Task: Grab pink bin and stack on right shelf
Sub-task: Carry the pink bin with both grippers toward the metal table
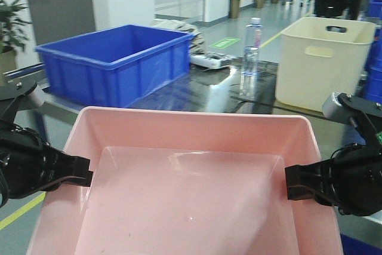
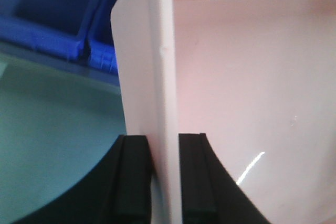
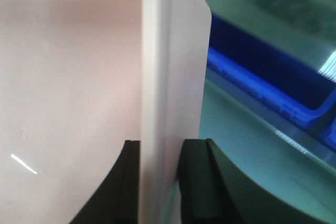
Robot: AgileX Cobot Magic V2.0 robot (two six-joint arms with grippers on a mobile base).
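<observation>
The pink bin (image 1: 191,195) fills the foreground of the front view, held up level between both arms. My left gripper (image 1: 85,174) is shut on the bin's left wall, and my right gripper (image 1: 290,185) is shut on its right wall. In the left wrist view the left gripper (image 2: 165,141) has one finger on each side of the thin pale wall of the pink bin (image 2: 236,77). The right wrist view shows the same for the right gripper (image 3: 160,146) on the pink bin (image 3: 68,77). Just beyond the bin's far rim lies the dark glossy right shelf (image 1: 203,94).
On the shelf stand a ribbed blue crate (image 1: 116,58) at the left, a clear water bottle (image 1: 251,58) in the middle and a tall cream bin (image 1: 322,58) at the right. A white device (image 1: 212,59) lies behind. Blue crates show under the bin (image 3: 262,72).
</observation>
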